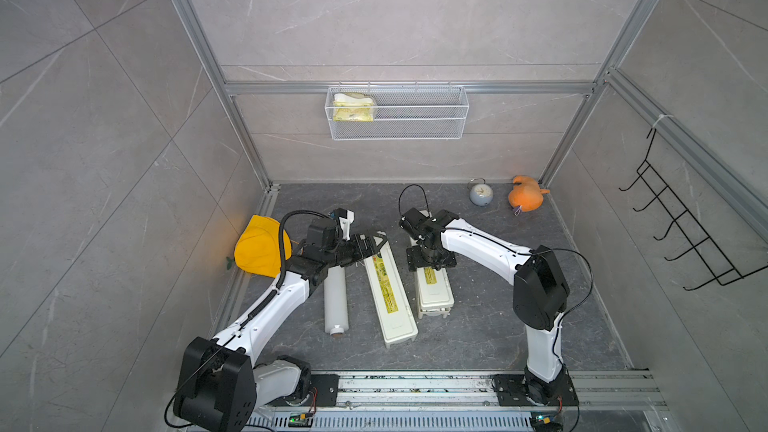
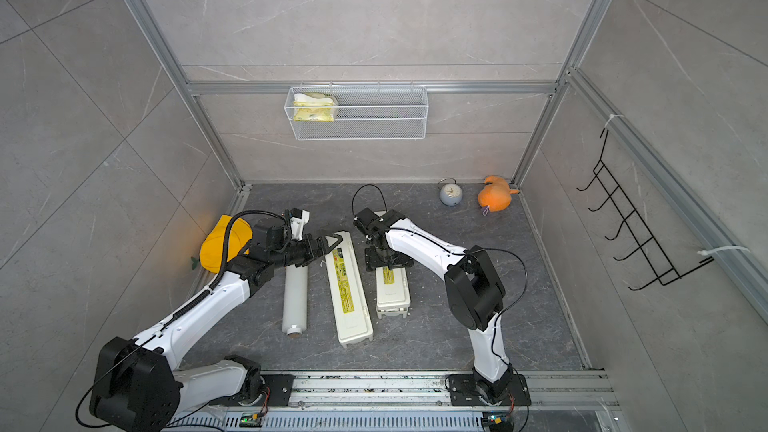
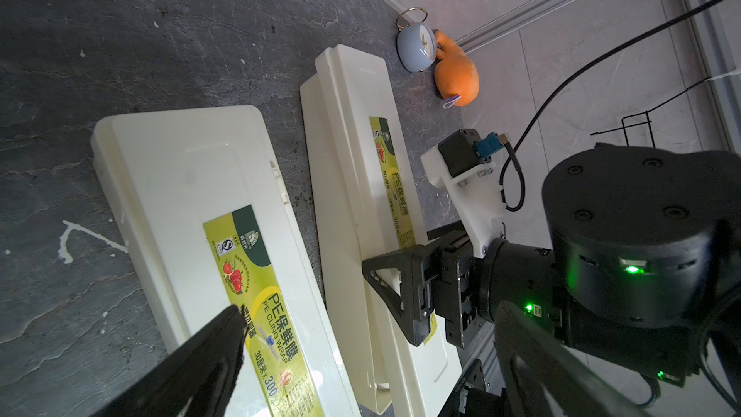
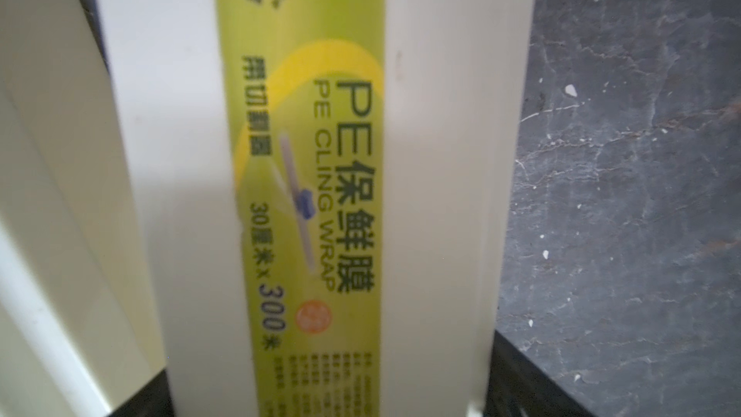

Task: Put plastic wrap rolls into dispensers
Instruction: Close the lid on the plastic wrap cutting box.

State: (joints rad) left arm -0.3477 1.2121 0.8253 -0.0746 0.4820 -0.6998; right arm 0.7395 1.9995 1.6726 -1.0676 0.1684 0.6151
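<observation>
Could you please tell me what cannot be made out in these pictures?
- Plastic wrap roll: far end hidden under the left arm in both top views.
- Inside the middle dispenser and the right dispenser: lids cover them in every view.
- Right gripper: whether it touches that dispenser; right wrist view too close and blurred.

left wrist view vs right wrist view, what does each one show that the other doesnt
Only the left wrist view: the second dispenser with much of its labelled lid, the right arm, the alarm clock and the orange plush toy by the wall.

Only the right wrist view: a close, slightly blurred look at small print and a round orange stamp.

Both: the dispenser under the right arm, its yellow-green label, and the dark stone floor.
</observation>
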